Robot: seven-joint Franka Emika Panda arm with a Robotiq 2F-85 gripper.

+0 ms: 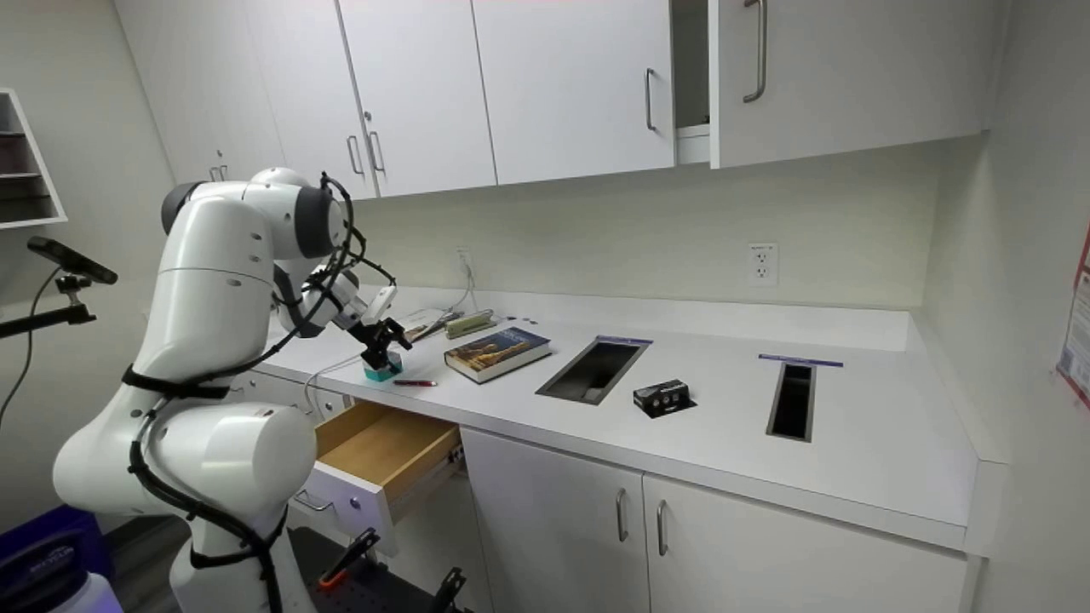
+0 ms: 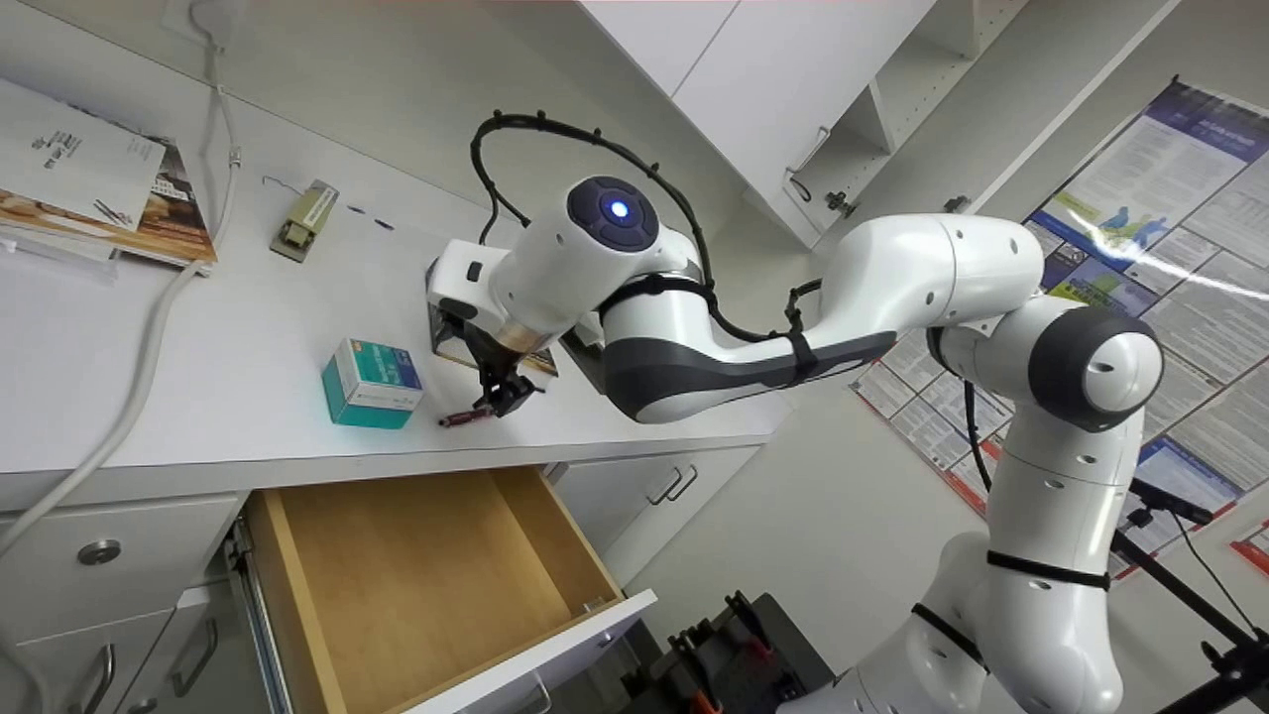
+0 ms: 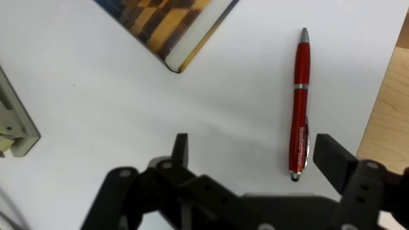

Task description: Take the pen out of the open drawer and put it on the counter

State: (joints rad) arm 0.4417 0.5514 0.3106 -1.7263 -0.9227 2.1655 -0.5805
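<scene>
A red pen with a silver tip and clip lies on the white counter (image 1: pixel 886 409), close to its front edge. The pen shows in both exterior views (image 1: pixel 415 383) (image 2: pixel 464 417) and in the wrist view (image 3: pixel 299 105). The drawer (image 2: pixel 426 565) stands open below, and its tan bottom is bare where visible; it also shows in an exterior view (image 1: pixel 392 443). My gripper (image 3: pixel 251 147) is open and holds nothing. In the wrist view the pen's clip end lies between the fingers, nearer the right finger. The gripper (image 2: pixel 511 399) partly covers the pen in an exterior view.
A teal box (image 2: pixel 372 384) stands on the counter near the pen. A thick book (image 1: pixel 497 352) lies beyond it. A green hole-punch-like tool (image 2: pixel 304 220), papers (image 2: pixel 89 164) and a white cable (image 2: pixel 149 347) lie further off. A small black box (image 1: pixel 662 398) sits between the cut-outs.
</scene>
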